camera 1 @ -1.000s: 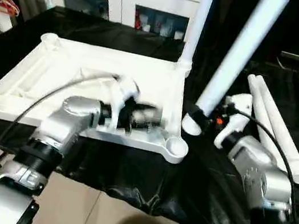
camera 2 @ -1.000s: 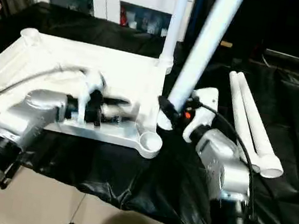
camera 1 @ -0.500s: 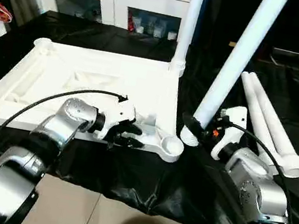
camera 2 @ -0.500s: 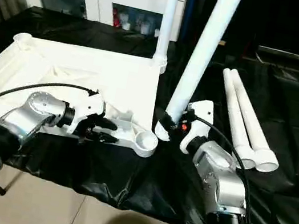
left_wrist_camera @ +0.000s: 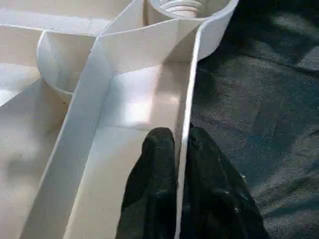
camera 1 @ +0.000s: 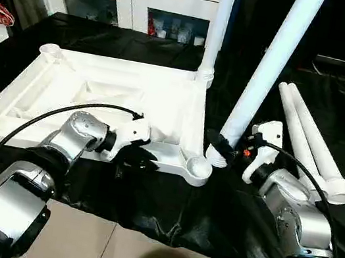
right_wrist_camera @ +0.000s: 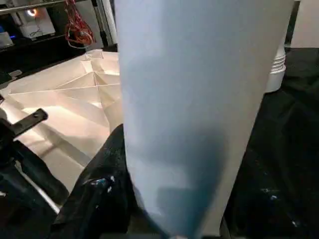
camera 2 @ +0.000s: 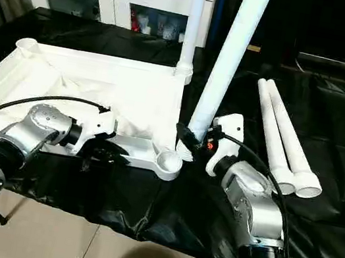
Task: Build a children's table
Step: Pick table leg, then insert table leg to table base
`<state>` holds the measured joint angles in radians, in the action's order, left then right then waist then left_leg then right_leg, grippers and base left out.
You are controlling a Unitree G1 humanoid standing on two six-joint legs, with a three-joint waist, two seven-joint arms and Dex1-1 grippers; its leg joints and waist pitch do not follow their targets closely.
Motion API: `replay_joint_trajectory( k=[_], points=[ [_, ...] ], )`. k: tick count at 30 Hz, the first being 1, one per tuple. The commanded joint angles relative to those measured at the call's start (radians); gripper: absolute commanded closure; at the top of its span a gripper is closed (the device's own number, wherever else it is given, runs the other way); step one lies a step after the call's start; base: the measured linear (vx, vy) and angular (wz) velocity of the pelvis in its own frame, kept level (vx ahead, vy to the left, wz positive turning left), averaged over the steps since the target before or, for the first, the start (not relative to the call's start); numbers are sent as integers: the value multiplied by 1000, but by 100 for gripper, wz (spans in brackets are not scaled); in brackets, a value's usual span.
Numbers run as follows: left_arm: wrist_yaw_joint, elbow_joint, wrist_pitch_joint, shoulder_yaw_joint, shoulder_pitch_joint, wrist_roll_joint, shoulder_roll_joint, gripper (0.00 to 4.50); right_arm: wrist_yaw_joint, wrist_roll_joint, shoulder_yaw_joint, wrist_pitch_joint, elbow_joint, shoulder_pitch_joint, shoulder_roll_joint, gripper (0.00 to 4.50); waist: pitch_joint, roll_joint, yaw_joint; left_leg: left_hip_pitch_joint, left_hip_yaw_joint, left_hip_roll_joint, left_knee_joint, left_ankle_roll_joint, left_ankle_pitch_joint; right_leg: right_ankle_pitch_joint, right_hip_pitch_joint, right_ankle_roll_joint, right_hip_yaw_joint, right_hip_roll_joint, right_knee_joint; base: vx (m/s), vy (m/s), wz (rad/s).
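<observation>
Now you were in the middle of putting the second leg on the children's table (camera 1: 119, 89). The table top lay upside down on the black worktop (camera 1: 167, 195), with its ribbed underside facing up. One leg (camera 1: 219, 23) already stood straight up in the far corner socket on your right side. Your left fingers (left_wrist_camera: 159, 164) were pinched on the near rim of the table top, one finger inside the rim and one outside, touching the thin white wall, so you were holding the top steady. Your right gripper (camera 1: 222, 150) held the thick end of another white leg (camera 1: 270, 66); the fingers were about halfway closed around it, and the leg leaned up and away from you. Its bottom end was just beside the near right corner socket (camera 1: 197, 167), but it was not in the socket yet. Two more legs (camera 1: 311, 140) lay side by side on the worktop, on your right, well apart from the table top. I think the next move called for you to bring the held leg over the empty socket, stand it up straighter, and push or twist it down in. You would need to keep the left fingers tight on the rim so the top did not slide. The leaning leg could miss the socket or bump the rim, so going slowly looked wise.
</observation>
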<state>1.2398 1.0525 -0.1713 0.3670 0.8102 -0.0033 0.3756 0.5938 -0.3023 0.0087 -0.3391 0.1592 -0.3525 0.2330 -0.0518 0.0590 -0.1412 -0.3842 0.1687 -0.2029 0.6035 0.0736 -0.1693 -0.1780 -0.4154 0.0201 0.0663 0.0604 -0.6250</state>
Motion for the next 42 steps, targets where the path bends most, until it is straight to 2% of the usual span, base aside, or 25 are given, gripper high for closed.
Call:
replay_joint_trajectory(
  k=[1,2,5,8,10,14,15,16,17,18,19,20,24,25,27,28,29,31,37,38,40,42],
  points=[
    [-4,22,0,-32,18,6,3,423,8,5,9,6,-8,-13,3,257,78,-6,-5,12,-9,-21,-66,-3,-194,-182,64,180,-46,83,75,0,0,0],
    [9,29,4,-43,21,-4,-2,438,14,4,12,4,-6,-15,4,257,78,-9,-4,10,-8,-19,-64,-8,-179,-158,65,186,-46,82,73,0,0,0],
    [27,32,11,-50,23,-10,-5,448,22,6,17,4,-2,-18,9,257,80,-8,-5,9,-8,-19,-63,-14,-163,-148,67,186,-46,84,72,0,0,0],
    [61,15,67,-45,19,-14,-9,450,58,6,33,-7,-2,-29,24,257,77,-6,-5,12,-7,-20,-64,-15,-182,-183,63,186,-46,82,76,0,0,0],
    [34,-9,96,-18,1,16,-12,450,69,5,35,-12,1,-37,31,257,77,-4,-7,14,-8,-22,-65,-14,-194,-199,62,186,-46,84,77,0,0,0],
    [-17,-44,124,-16,-26,30,-31,450,72,8,33,-10,10,-46,37,257,77,-6,-5,14,-9,-25,-66,-10,-196,-185,63,194,-46,85,74,0,0,0],
    [-78,-104,150,-27,-66,26,-64,450,70,13,27,-5,26,-54,38,257,77,-13,-4,13,-8,-26,-65,-12,-191,-177,65,198,-46,85,74,0,0,0],
    [-78,-104,150,-27,-66,26,-64,450,70,13,27,-5,26,-54,38,257,75,-12,-4,13,-10,-27,-66,-14,-189,-178,65,201,-46,86,73,0,0,0],
    [-95,-131,159,-31,-83,26,-75,450,69,15,27,-2,32,-56,39,257,73,-12,-4,14,-6,-22,-65,-18,-197,-214,61,188,-46,83,81,0,0,0],
    [-113,-155,167,-37,-98,23,-85,450,68,15,27,-1,36,-57,39,257,73,-17,-5,13,-6,-22,-66,-20,-194,-235,63,180,-46,85,83,0,0,0],
    [-130,-178,180,-45,-109,17,-94,450,68,17,29,2,41,-58,39,257,72,-16,-5,13,-7,-23,-66,-21,-194,-248,63,176,-46,86,83,0,0,0],
    [-155,-209,191,-51,-123,12,-102,450,68,20,33,5,47,-60,37,257,74,-19,-5,11,-6,-21,-66,-25,-184,-269,63,162,-46,85,84,0,0,0],
    [-183,-239,212,-65,-137,5,-109,450,70,25,40,13,67,-69,32,257,74,-17,-5,11,-7,-21,-66,-30,-181,-298,59,142,-45,84,86,0,0,0],
    [-182,-246,217,-68,-141,3,-109,393,70,26,41,16,72,-71,31,257,74,-17,-5,10,-7,-20,-66,-31,-181,-301,59,140,-45,84,88,0,0,0],
    [-181,-266,230,-74,-150,1,-107,393,69,27,43,20,82,-77,29,257,76,-15,-4,10,-6,-20,-65,-31,-176,-284,57,146,-44,83,86,0,0,0],
    [-180,-280,237,-78,-157,0,-104,385,69,28,44,23,92,-82,27,257,76,-18,-5,11,-5,-20,-65,-33,-177,-281,57,148,-45,83,88,0,0,0],
    [-181,-293,240,-80,-163,3,-98,353,70,29,44,28,103,-88,25,257,78,-17,-6,10,-7,-22,-66,-34,-171,-257,56,152,-45,83,83,0,0,0],
    [-183,-301,244,-81,-167,7,-92,345,72,32,45,31,111,-92,22,257,78,-17,-5,10,-7,-22,-66,-35,-174,-250,56,152,-44,81,83,0,0,0],
    [-169,-305,270,-81,-177,19,-66,346,75,41,47,45,141,-109,10,257,75,-18,-3,9,-7,-20,-68,-29,-185,-281,56,135,-45,83,87,0,0,0],
    [-169,-306,273,-82,-180,20,-64,382,76,41,47,47,145,-112,9,257,74,-18,-2,10,-7,-21,-69,-27,-188,-288,54,135,-45,83,88,0,0,0],
    [-168,-307,281,-84,-182,17,-62,382,77,43,48,52,157,-119,6,257,74,-16,-1,11,-8,-22,-71,-24,-194,-290,54,138,-45,83,87,0,0,0],
    [-167,-303,292,-87,-182,12,-62,406,80,45,48,58,169,-126,4,257,74,-19,0,12,-7,-21,-71,-23,-197,-291,54,139,-45,82,88,0,0,0]
  ],
)
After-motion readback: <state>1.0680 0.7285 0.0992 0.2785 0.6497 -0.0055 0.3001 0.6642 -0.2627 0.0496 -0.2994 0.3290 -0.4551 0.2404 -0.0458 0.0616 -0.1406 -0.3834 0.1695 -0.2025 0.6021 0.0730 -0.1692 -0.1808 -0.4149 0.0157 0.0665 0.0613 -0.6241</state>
